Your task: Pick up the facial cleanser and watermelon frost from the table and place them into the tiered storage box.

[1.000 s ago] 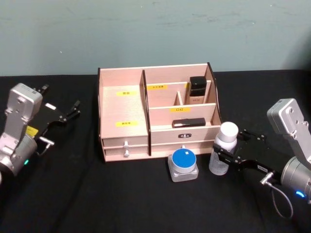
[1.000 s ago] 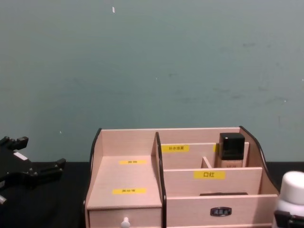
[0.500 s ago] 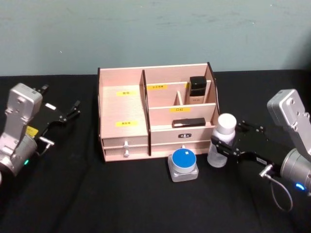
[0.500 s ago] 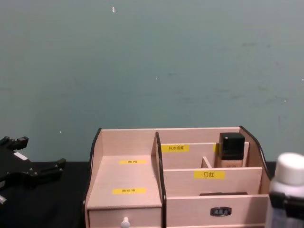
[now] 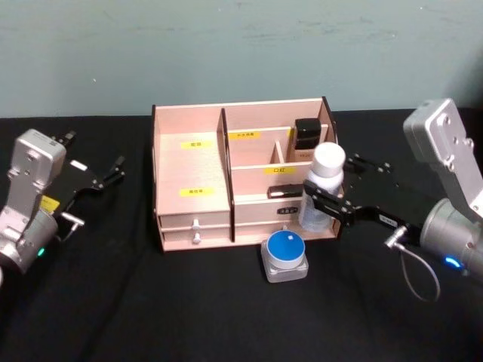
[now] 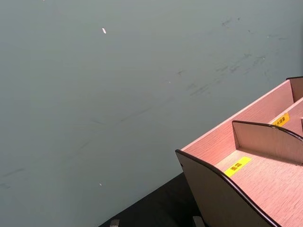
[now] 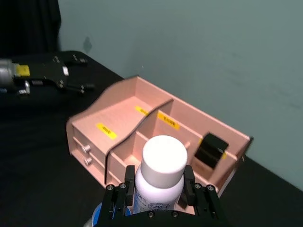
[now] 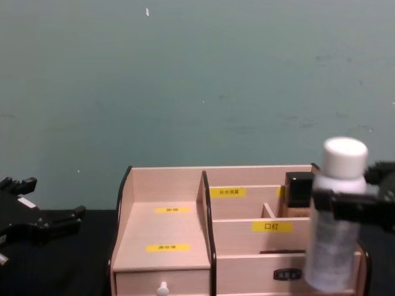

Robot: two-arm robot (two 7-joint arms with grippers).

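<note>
White facial cleanser (image 5: pixel 323 188): raised off table since a second ago, at tiered storage box (image 5: pixel 189 162) front right.
Right gripper (image 5: pixel 324 205): clamped round it.
Watermelon frost (image 5: pixel 284 255): on table, in head view.
Left gripper (image 5: pixel 106 175): parked left, fingers apart.

You can read some of the yellow labels (image 5: pixel 195 143) on the organiser (image 5: pixel 189 167). In the chest view, the white bottle (image 8: pixel 336 228) covers part of the black-capped bottle (image 8: pixel 296 188), and the picture's bottom edge cuts off the drawers (image 8: pixel 162 280). In the right wrist view, the right gripper (image 7: pixel 159 183) hides the white bottle's lower half, and the jar (image 7: pixel 97 218) is just a blue sliver.
</note>
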